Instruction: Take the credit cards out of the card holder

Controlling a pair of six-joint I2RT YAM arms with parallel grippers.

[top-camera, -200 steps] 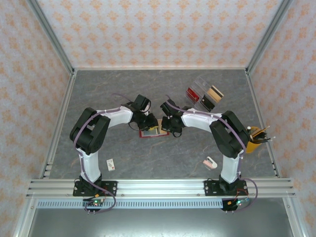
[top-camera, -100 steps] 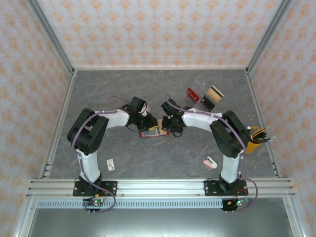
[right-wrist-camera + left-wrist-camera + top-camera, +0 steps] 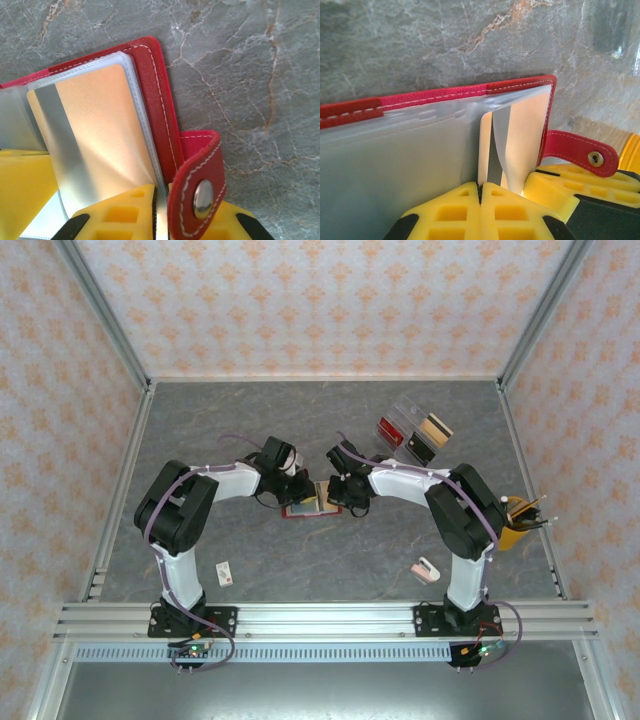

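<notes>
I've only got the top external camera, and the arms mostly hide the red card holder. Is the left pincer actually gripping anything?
Observer: Yes, in the left wrist view the left pincer is shut on the thin edge of a pale credit card.
Operator: And the right one?
Observer: The right pincer is shut on the edge of the card holder, beside its unfastened snap strap.
Operator: Any card in a sleeve?
Observer: A yellowish-tan card with a silver stripe sits inside a clear sleeve.
</notes>
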